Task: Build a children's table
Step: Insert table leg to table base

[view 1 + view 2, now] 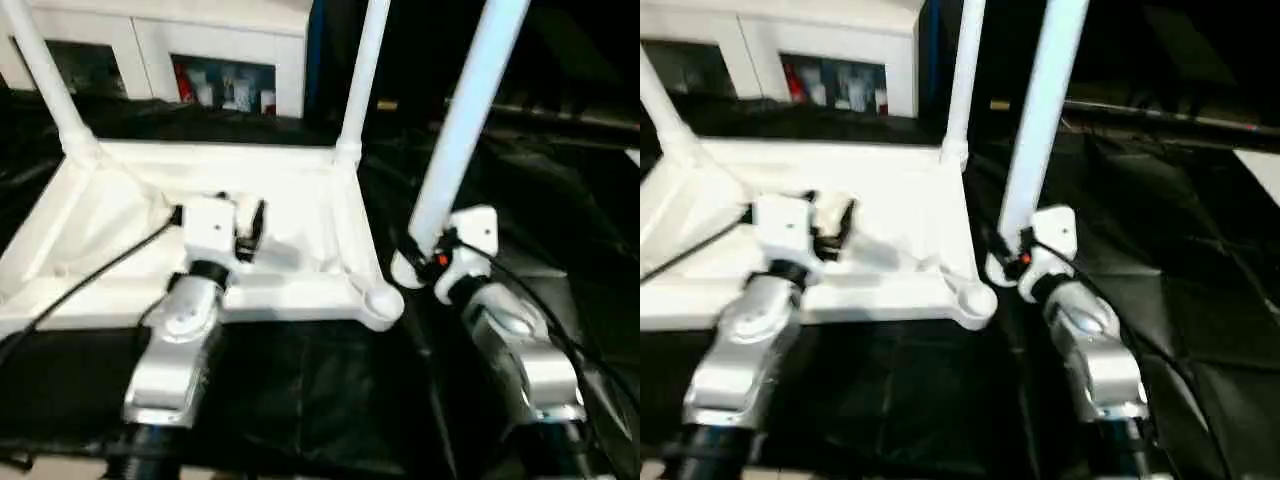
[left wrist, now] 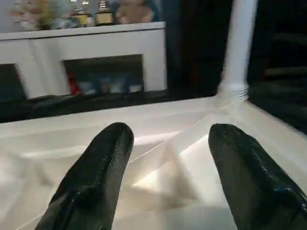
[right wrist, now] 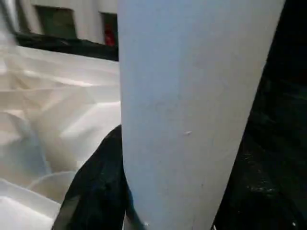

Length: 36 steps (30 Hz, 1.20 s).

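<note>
Tabletop [image 1: 300, 200] upside down on black-draped bench [image 1: 300, 400], two legs socketed at far corners. Right tool [image 1: 425, 255] clamped on third leg [image 1: 465, 120], upright beside empty near socket [image 1: 381, 300]. Left tool [image 2: 168, 158] spread open over ribbed underside. Likely light, stiff, slick plastic; best gripped low.

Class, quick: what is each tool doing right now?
Left tool: open, empty, over the tabletop.
Right tool: closed on a loose leg.

Right gripper [image 1: 425, 250] around upright leg [image 1: 462, 125]
</note>
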Available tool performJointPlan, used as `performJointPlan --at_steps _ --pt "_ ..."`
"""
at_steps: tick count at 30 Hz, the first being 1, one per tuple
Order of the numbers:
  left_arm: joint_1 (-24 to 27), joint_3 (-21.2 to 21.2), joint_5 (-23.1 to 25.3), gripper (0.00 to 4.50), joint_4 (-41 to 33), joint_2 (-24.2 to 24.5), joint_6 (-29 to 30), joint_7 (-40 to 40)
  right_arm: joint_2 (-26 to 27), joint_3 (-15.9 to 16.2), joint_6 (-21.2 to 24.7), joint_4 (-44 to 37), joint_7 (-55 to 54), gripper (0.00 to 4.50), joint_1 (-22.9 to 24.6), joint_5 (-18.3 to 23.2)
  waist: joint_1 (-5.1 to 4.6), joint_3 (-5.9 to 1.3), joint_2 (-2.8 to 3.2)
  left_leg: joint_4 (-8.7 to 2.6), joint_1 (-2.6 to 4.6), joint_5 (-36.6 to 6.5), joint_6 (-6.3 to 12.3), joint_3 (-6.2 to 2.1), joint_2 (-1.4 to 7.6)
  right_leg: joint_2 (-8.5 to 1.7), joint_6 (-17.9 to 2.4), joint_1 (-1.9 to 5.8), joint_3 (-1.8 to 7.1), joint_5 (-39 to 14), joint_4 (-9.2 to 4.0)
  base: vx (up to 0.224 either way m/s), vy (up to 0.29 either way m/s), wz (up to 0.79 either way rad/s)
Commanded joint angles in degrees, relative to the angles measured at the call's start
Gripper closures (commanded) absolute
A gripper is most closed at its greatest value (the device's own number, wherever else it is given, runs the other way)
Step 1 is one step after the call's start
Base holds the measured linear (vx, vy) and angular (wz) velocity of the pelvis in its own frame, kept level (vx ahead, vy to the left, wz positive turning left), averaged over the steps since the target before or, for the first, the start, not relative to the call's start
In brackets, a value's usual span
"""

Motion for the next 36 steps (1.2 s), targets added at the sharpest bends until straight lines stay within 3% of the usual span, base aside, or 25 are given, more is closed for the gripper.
performJointPlan --at_steps 1,2,3,4,6,7,8,11,13,14,15,18,21,22,23,24,26,28,29,30,31,33,34,35,36 --pt "0.68 -1.00 1.70 1.46 -0.79 0.29 0.70 -0.02 -0.75 -0.83 0.33 -1.75 0.69 2.59 0.59 1.19 0.41 -3.99 0.27 -2.96 0.47 8.86 15.49 -0.42 1.88 -8.31 -6.77 2.24 5.71 3.08 -4.93 -0.061 -0.092 0.00" --pt "0.95 -1.01 1.27 1.46 -0.86 0.49 0.69 -0.73 -0.69 -0.90 0.46 -2.08 0.82 2.59 0.88 1.49 2.38 -3.63 -0.39 -3.55 0.23 0.38 6.70 0.55 0.23 -8.78 -3.96 3.82 5.88 -8.98 -6.83 -0.074 -0.107 -0.05" --pt "1.11 -1.00 0.89 1.46 -0.94 0.54 0.71 -1.18 -0.66 -0.94 0.51 -2.26 0.88 2.59 1.05 1.65 3.07 -3.15 -0.44 -4.60 0.78 -2.52 2.39 0.91 0.12 -7.58 -0.09 3.82 5.38 -20.99 -7.93 -0.074 -0.107 -0.05" --pt "1.27 -0.99 0.59 1.46 -0.98 0.60 0.59 -1.60 -0.54 -1.03 0.50 -2.29 0.79 2.59 1.24 1.72 3.43 -2.71 -0.46 -5.45 1.18 -4.49 0.52 1.16 0.09 -6.69 3.47 3.41 5.04 -28.65 -8.88 -0.072 -0.088 -0.01" --pt "1.34 -1.10 0.35 1.46 -0.80 0.93 0.54 -2.24 -0.08 -1.20 0.24 -1.60 0.38 2.59 1.37 1.47 3.59 -2.72 0.08 -6.57 2.13 -7.51 -1.43 1.07 0.48 -5.60 5.49 2.89 4.10 -30.97 -9.59 -0.072 -0.057 0.01" --pt "1.33 -1.18 0.04 1.46 -0.74 1.11 0.36 -2.80 0.16 -1.09 0.20 -1.37 0.22 2.59 1.37 1.28 3.59 -2.72 0.08 -6.57 2.13 -7.51 -1.43 1.07 0.48 -5.60 5.49 2.89 4.10 -30.97 -9.59 -0.065 -0.025 0.02" --pt "1.29 -1.18 -0.28 1.46 -0.77 1.16 0.59 -3.16 0.24 -1.01 0.25 -1.37 0.20 2.59 1.33 1.26 3.32 -2.73 0.13 -7.52 2.71 -9.51 -1.81 0.71 1.02 -5.17 4.18 3.03 3.52 -28.03 -9.57 -0.052 0.006 0.03" --pt "0.92 -1.04 -3.44 1.46 -0.80 1.21 0.51 -7.00 0.56 -0.60 0.85 -1.50 0.26 2.59 1.07 1.48 3.06 -2.79 0.34 -8.22 2.98 -11.73 -2.02 0.21 1.76 -5.63 1.77 3.27 3.36 -26.27 -9.53 -0.017 0.002 0.01" --pt "-0.31 -2.64 -10.22 1.46 0.77 2.55 0.44 -18.75 0.13 -0.59 1.01 -0.67 1.43 2.59 0.01 1.91 2.99 -2.93 0.11 -8.59 2.87 -12.16 -2.17 -0.05 2.21 -6.19 0.18 3.52 3.58 -24.02 -9.23 -0.009 0.027 0.00" --pt "-0.72 -3.26 -11.54 1.46 1.52 3.20 0.14 -22.13 -0.04 -0.72 1.06 -0.53 1.86 2.59 -0.28 2.21 2.98 -2.96 0.53 -8.92 3.38 -12.97 -2.37 -0.05 2.44 -6.24 -1.71 3.21 3.82 -21.84 -9.02 -0.007 0.055 0.02" --pt "-0.97 -3.65 -12.48 1.46 1.95 3.67 0.05 -24.41 -0.12 -0.78 1.11 -0.48 2.11 2.59 -0.47 2.37 2.90 -2.95 0.62 -8.98 3.30 -13.11 -2.61 -0.02 2.50 -6.22 -2.24 3.28 3.88 -20.56 -8.84 -0.007 0.055 0.02" --pt "-3.53 -7.21 -12.88 1.29 5.42 6.94 1.02 -34.26 -1.47 -0.98 0.88 0.48 4.05 2.59 -1.65 2.62 2.83 -3.06 0.43 -9.09 3.54 -13.83 -2.97 0.44 2.34 -6.35 -3.30 3.11 4.18 -18.58 -8.30 0.000 0.018 0.00" --pt "-8.98 -13.02 -9.99 1.01 13.14 10.30 0.09 -46.52 -4.37 -0.81 -0.08 2.62 7.78 2.59 -3.23 2.23 3.02 -3.26 0.73 -8.93 3.59 -11.17 -2.62 1.16 1.98 -6.31 -3.66 3.06 4.72 -16.18 -8.26 0.000 0.000 0.00" --pt "-10.91 -14.96 -7.90 1.01 15.94 11.15 -1.12 -48.98 -5.05 -0.96 0.18 3.02 8.83 2.59 -3.65 2.52 3.07 -3.38 0.59 -8.90 3.36 -9.95 -2.55 1.15 2.09 -6.45 -4.44 3.34 4.90 -13.44 -7.78 0.000 0.000 0.00" --pt "-12.30 -16.33 -6.89 0.91 17.56 11.58 -0.72 -51.05 -5.80 -0.86 0.69 2.87 9.97 2.59 -3.70 2.80 3.17 -3.62 1.21 -8.77 3.33 -8.85 -2.68 1.12 2.12 -6.54 -4.90 3.56 4.93 -11.50 -7.40 0.000 0.000 0.00" --pt "-12.58 -16.61 -6.73 0.91 17.86 11.66 -0.55 -51.50 -5.97 -0.82 0.80 2.81 10.23 2.59 -3.69 2.86 3.11 -3.83 0.90 -8.63 3.12 -6.84 -2.37 1.16 2.25 -6.54 -5.99 3.83 4.95 -7.29 -6.84 0.000 0.000 0.00" --pt "-15.73 -19.35 -6.56 0.91 21.57 12.47 0.59 -57.30 -7.61 -0.64 1.47 2.11 12.49 2.59 -3.19 3.38 2.99 -4.13 1.54 -8.19 2.81 -3.98 -1.48 1.31 1.96 -6.51 -8.20 4.30 4.87 -1.48 -6.37 0.000 0.000 0.00" --pt "-17.48 -20.88 -6.33 0.91 23.73 12.92 0.87 -60.19 -8.48 -0.56 1.77 1.70 13.45 2.59 -2.79 3.58 3.11 -4.34 1.17 -7.99 2.51 -1.66 -0.49 1.29 1.97 -6.64 -9.71 4.74 4.89 2.61 -5.68 0.000 0.000 0.00" --pt "-19.38 -21.66 -6.22 0.91 26.19 12.65 1.04 -62.15 -9.29 -0.59 1.86 1.27 13.97 2.59 -2.27 3.60 3.19 -4.31 2.07 -7.91 2.50 -1.36 -0.29 1.22 1.92 -6.66 -10.12 4.67 4.85 3.27 -5.59 0.000 0.000 0.00" --pt "-20.13 -21.85 -5.82 1.18 27.24 12.40 0.37 -62.14 -9.55 -0.66 1.92 1.04 14.12 2.59 -2.03 3.66 2.98 -4.20 1.85 -7.82 2.60 -2.43 0.04 1.43 1.84 -6.49 -10.37 4.65 4.80 2.68 -6.06 0.000 0.000 0.00" --pt "-21.81 -22.04 -5.01 1.18 29.93 11.63 -0.78 -61.89 -10.07 -0.72 2.00 0.63 14.49 2.59 -1.61 3.75 3.04 -4.27 2.37 -7.79 2.58 -2.75 -0.09 1.26 1.86 -6.58 -10.67 4.87 4.77 2.52 -5.88 0.000 0.000 0.00" --pt "-23.91 -22.35 -3.64 1.18 33.33 10.62 -1.59 -61.37 -10.60 -0.77 2.33 -0.57 14.92 2.59 -0.76 3.93 3.11 -4.15 1.89 -7.71 2.48 -4.05 0.51 1.40 1.70 -6.74 -10.22 5.13 4.67 -1.96 -6.57 0.000 0.000 0.00" --pt "-23.99 -22.37 -3.56 1.18 33.47 10.59 -1.64 -61.34 -10.61 -0.78 2.36 -0.64 14.94 2.59 -0.72 3.94 3.23 -4.16 2.33 -7.68 2.50 -4.17 0.53 1.33 1.74 -6.81 -10.04 5.10 4.66 -3.19 -6.67 0.000 0.000 0.00" --pt "-24.69 -22.80 -2.53 1.44 34.38 10.33 -1.12 -60.95 -10.72 -0.84 2.78 -1.55 15.17 2.59 -0.09 4.09 3.20 -4.08 2.14 -7.73 2.47 -4.42 0.57 1.36 1.88 -6.77 -9.68 5.04 4.63 -4.98 -6.89 0.000 0.000 0.00" --pt "-25.16 -23.35 -2.38 1.44 34.66 10.26 0.17 -61.69 -10.87 -0.68 3.06 -2.51 15.26 2.59 0.64 4.08 3.16 -4.11 2.89 -7.70 2.54 -4.76 0.40 1.32 1.90 -6.63 -9.15 4.93 4.58 -6.27 -7.07 0.000 0.000 0.00"
